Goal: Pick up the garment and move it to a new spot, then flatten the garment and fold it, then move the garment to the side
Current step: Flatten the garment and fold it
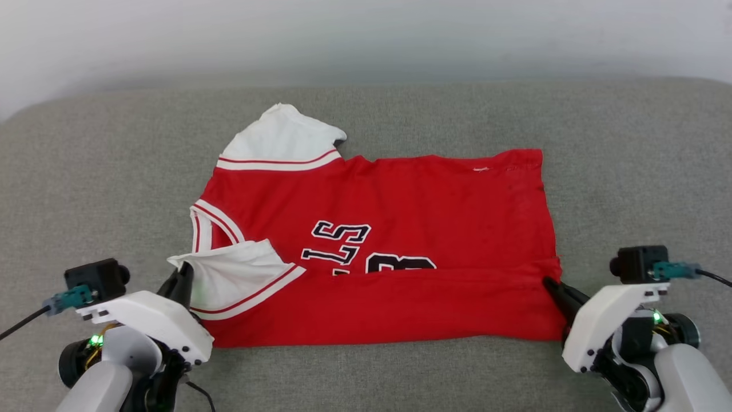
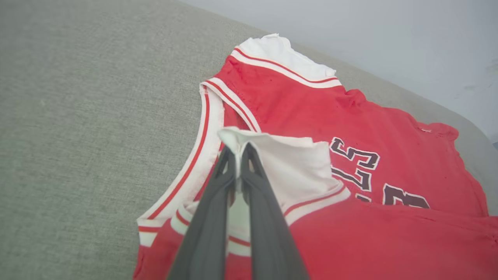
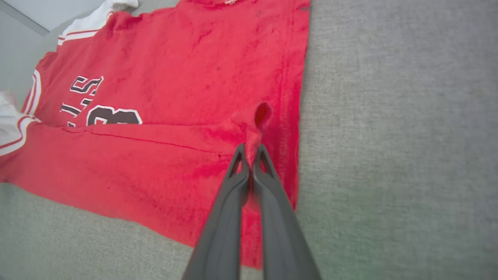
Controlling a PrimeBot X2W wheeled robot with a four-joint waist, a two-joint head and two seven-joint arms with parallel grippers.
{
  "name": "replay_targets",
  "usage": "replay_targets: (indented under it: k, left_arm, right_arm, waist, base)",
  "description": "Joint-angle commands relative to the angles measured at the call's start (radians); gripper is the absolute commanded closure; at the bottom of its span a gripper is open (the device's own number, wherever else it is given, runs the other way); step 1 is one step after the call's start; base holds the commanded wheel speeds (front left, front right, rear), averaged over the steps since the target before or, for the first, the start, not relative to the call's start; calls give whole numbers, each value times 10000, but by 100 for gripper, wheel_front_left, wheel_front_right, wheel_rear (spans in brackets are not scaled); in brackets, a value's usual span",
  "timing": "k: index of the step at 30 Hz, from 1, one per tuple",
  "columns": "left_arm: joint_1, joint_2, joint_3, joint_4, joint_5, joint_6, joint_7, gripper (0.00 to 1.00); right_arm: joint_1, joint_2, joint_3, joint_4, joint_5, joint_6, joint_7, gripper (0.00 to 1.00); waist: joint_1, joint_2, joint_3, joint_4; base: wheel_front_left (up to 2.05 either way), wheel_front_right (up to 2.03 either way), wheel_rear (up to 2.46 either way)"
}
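The red jersey-style T-shirt with white sleeves (image 1: 412,194) is lying across the grey fabric surface (image 1: 629,160), long axis left to right — the left gripper (image 2: 238,155) is clamping its near sleeve (image 2: 295,163), the right gripper (image 3: 251,155) clamping its hem (image 3: 291,116)

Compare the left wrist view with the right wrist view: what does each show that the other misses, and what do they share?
Left wrist view: the left tool shut on the tip of the near white sleeve, which is folded over the chest. Right wrist view: the right tool shut on a pinch of red fabric beside the bottom hem. Both: the red garment, partly folded, its black lettering, and the grey cushion.
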Motion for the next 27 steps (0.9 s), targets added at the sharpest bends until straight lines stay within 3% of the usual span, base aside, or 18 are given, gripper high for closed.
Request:
replay_targets:
  k: [1, 6, 7, 8, 9, 10, 11, 15, 18, 27]
  left_arm:
    - [-298, -96, -129, 504, -41, -182, 113, 100]
    - [-861, -373, -519, 1747, -184, -716, 545, 100]
    - [-943, -433, -590, 1993, -232, -821, 638, 100]
    - [-1023, -496, -637, 2162, -265, -903, 655, 81]
    - [-1117, -553, -646, 2338, -259, -972, 610, 54]
    - [-1117, -553, -646, 2338, -259, -972, 610, 54]
    - [-1173, -588, -659, 2519, -278, -1031, 568, 0]
    - [-1277, -717, -557, 3031, -429, -1276, 399, 0]
    - [-1245, -574, -377, 3162, -535, -1418, 265, 0]
    - [-952, 429, -249, 2349, -620, -1342, 1047, 0]
  right_arm:
    - [-344, 74, 213, 384, -30, -7, -54, 100]
    - [-875, 50, 695, 1431, -215, -7, -297, 100]
    - [-907, 67, 769, 1623, -197, -7, -360, 91]
    - [-934, 67, 844, 1795, -200, -7, -446, 73]
    - [-954, 43, 903, 1951, -230, -7, -513, 27]
    - [-954, 43, 903, 1951, -230, -7, -513, 27]
    - [-948, 67, 949, 2080, -147, -7, -572, 0]
    - [-894, -83, 1164, 2100, 3, -14, -1154, 0]
    - [-717, -201, 1281, 1500, 66, -6, -2405, 0]
    - [-222, -473, 867, 273, -708, -6, -4457, 0]
  waist:
    - [-2, 0, 286, -33]
    - [-2, 0, 471, -42]
    - [-2, 0, 477, -40]
    - [-2, 0, 475, -40]
    - [-2, 0, 463, -41]
    - [-2, 0, 463, -41]
    - [-2, 0, 443, -46]
    - [-2, 0, 214, -94]
    - [-2, 0, -138, -191]
    - [-2, 0, -709, -508]
  base:
    - [0, 0, 0]
    - [0, 0, 0]
    - [0, 0, 0]
    - [0, 0, 0]
    - [0, 0, 0]
    - [0, 0, 0]
    - [0, 0, 0]
    - [0, 0, 0]
    - [0, 0, 0]
    - [0, 0, 0]
